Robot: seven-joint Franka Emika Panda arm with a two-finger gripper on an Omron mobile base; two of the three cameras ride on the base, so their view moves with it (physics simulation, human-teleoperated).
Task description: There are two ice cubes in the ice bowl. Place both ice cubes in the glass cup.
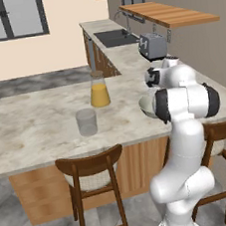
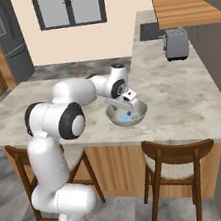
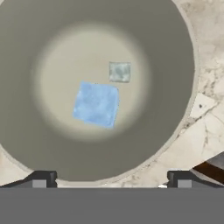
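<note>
Directly under the wide-open, empty gripper sits the ice bowl.
Its larger blue ice cube lies centred between the fingers, a smaller pale ice cube just beyond; the glass cup stands well left.

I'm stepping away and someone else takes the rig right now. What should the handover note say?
Gripper: open, holding nothing, poised just above the ice bowl, looking straight down into it.
Ice bowl: on the counter's near edge, right in front of the arm.
Ice cubes: a larger blue cube and a smaller pale one both lie on the bowl's floor.
Glass cup: on the counter to the arm's left, beside the juice carafe; it looks empty.
Done: approach to the bowl.
Left: grasp each cube and drop it into the cup.
</note>
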